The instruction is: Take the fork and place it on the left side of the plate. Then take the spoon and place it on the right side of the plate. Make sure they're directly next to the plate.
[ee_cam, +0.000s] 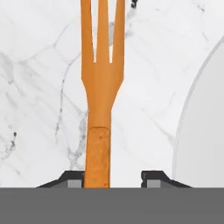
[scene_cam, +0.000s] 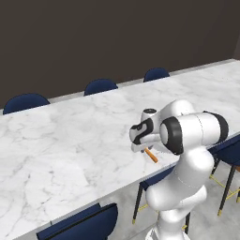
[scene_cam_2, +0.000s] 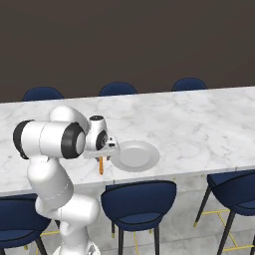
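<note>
Fork (ee_cam: 101,87) tines cut off; plate (ee_cam: 203,131) partly cropped.

I see even, soft rendered light; marble counter (scene_cam: 70,140) bright, far wall (scene_cam_2: 124,40) dim. My hand view is sharp, no glare.

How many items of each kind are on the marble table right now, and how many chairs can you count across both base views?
Slim orange fork: 1
Round light-grey dinner plate: 1
Dark blue upholstered chairs: 7
Total: 9
</note>
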